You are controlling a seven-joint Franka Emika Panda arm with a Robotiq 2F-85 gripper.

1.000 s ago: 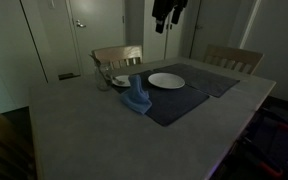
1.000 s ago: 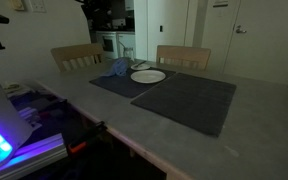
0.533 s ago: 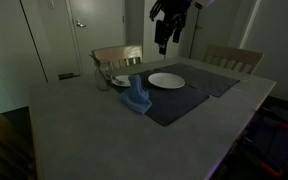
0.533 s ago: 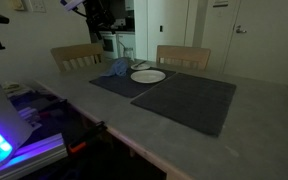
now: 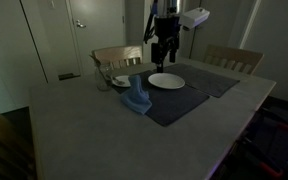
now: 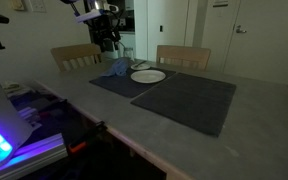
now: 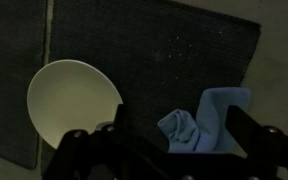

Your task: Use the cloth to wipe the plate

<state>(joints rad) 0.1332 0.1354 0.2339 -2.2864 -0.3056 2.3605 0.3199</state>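
In the wrist view I am looking straight down. The plate (image 7: 74, 97) is sitting at nine o'clock in that frame on a dark placemat (image 7: 149, 45). The cloth (image 7: 212, 118) is lying bunched at four o'clock, at the placemat's edge and apart from the plate's rim. My tool (image 7: 174, 128) is showing as two dark fingers (image 7: 84, 152) along the bottom edge. They are standing wide apart and gripping nothing, with the cloth showing below in the gap. Only this view is showing that spread clearly.

In an exterior view, going from the left, a small white dish (image 5: 119, 80) is sitting near a chair (image 5: 117, 55). The cloth (image 5: 136, 97) is lying at about eight o'clock from the plate (image 5: 166, 81). My tool (image 5: 162, 58) is hanging well above the table (image 5: 84, 135), at twelve o'clock from the plate in the frame. This view is giving my height, which the wrist camera is not giving.

In an exterior view the order is flipping. A blue-lit device (image 6: 9, 135) is glowing at eight o'clock of the frame. Next my tool (image 6: 111, 45) is hanging at twelve o'clock from the cloth (image 6: 117, 68), and the plate (image 6: 148, 76) is lying at the cloth's four o'clock. A second placemat (image 6: 189, 100) is lying nearer the camera.
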